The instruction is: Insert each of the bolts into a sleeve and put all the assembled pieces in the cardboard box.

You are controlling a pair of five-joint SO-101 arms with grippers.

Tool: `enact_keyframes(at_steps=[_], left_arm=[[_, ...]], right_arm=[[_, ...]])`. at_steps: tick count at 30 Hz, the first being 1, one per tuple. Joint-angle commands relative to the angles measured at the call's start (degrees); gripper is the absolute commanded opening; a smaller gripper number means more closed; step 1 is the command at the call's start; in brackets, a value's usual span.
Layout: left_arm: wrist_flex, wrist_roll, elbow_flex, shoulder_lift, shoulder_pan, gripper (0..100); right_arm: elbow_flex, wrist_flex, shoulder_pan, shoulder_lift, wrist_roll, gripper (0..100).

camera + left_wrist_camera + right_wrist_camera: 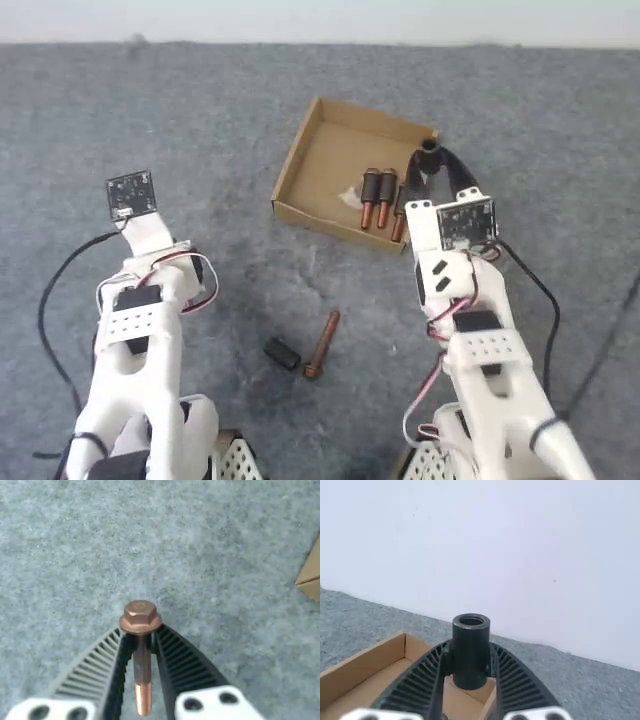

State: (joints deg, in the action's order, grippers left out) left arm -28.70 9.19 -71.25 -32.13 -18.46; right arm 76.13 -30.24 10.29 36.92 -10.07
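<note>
1. Clamping down, the left gripper has its jaws narrowed onto a copper bolt, pinching the shank just under the hex head
2. Over to the right gripper: its jaws are closed around a black sleeve, which stands upright with the open bore on top
3. In the high view that sleeve sits right of centre, at the far right corner of the cardboard box
4. Inside the box, toward its right side, assembled pieces lie side by side, one partly hidden by the right arm
5. Lower centre of the high view: a second bolt lies on the grey mat, with a second sleeve just left of its head, not touching
6. The left arm sits at the left of the high view, well apart from the box
</note>
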Motion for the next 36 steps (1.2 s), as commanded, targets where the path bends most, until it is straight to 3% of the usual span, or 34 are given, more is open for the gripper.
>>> enact_keyframes(at_steps=[1,8,15,19,23,33,36], left_arm=[[1.4,-0.4,0.3,-3.2,-0.3,1],[1.4,-0.4,0.3,-3.2,-0.1,1],[1.5,-0.4,0.3,-3.1,-0.1,1],[1.5,-0.4,0.3,-3.1,-0.1,1],[1.5,-0.4,0.4,-3.0,0.0,1],[3.9,-0.4,0.1,-2.7,0.0,1],[4.0,-0.4,0.1,-2.7,0.0,1]], right_arm=[[-6.7,-7.6,0.6,-6.4,0.7,0.9],[-14.4,-21.4,0.7,-23.4,1.9,0.9],[-25.6,-27.3,0.9,-39.0,20.7,1.0],[-27.8,-27.7,3.8,-44.2,26.5,1.0],[-27.5,-28.9,8.9,-47.0,26.5,1.0],[-14.2,-44.9,20.5,-48.2,26.3,0.9],[-10.4,-47.6,23.6,-48.2,21.0,0.7]])
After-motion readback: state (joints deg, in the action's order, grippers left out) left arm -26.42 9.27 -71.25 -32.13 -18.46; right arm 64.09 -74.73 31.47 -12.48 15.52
